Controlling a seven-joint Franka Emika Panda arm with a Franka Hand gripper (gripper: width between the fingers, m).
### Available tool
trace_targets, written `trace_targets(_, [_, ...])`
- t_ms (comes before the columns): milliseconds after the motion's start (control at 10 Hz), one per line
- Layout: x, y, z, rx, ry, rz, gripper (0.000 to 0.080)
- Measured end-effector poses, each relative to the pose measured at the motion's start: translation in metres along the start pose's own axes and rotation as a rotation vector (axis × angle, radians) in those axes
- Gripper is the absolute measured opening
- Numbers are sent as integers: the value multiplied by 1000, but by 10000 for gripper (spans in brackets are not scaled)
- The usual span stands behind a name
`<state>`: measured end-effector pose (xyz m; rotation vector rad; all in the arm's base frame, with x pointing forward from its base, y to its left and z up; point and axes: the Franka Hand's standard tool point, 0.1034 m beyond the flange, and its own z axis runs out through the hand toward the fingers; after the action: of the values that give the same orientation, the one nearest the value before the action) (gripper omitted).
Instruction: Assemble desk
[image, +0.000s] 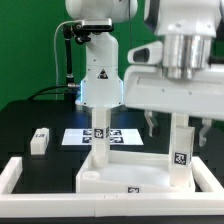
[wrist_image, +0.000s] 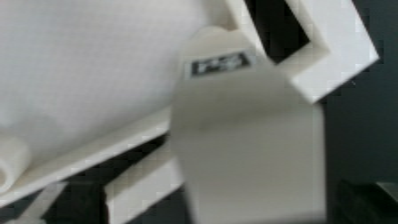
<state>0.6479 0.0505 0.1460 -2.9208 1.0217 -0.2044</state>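
**Desk top on the work desk, three legs upright in it, fingers spread and empty**

The desk top (image: 110, 178) is found lying on the black work desk (image: 30, 115), inside the low white border frame (image: 14, 176), with its raised rim turned upward. Three legs are seen standing upright in this tray. One leg (image: 100, 140) is placed at the corner toward the exterior view's left, and the other two legs toward the exterior view's right. A fourth leg (image: 40, 140) is noted lying loose on the work desk, outside the tray and well apart from it. The marker board (image: 122, 135) is seen flat behind the tray.

The gripper (image: 178, 126) is positioned directly over a right-hand leg. Its fingers (image: 150, 122) are spread wide, one to each side of that leg, with a gap visible on both sides. Nothing is held.

Only the exterior view shows the loose leg and the marker board. Only the wrist view gives a close look down the tagged leg (wrist_image: 240, 140), with the flat inner face of the desk top (wrist_image: 89, 90) behind it. Whether the leg is fully seated cannot be told from either view.
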Motion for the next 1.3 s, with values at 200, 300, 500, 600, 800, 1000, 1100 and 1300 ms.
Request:
trace_targets(200, [12,6,-20,10,-12,16,648])
trace_targets(300, [10,6,-16,8,-10,13,648])
trace_targets(500, [10,6,-16,7,-10,13,648])
trace_targets(600, [10,6,-15,6,-10,13,648])
trace_targets(800, [14,19,-17,17,-2,-86,648])
trace_targets(1000, [14,63,-31,32,-23,-160,648])
trace_targets(1100, [18,89,-37,34,-26,-288,648])
trace_targets(1300, [23,112,-36,21,-29,-412,648])
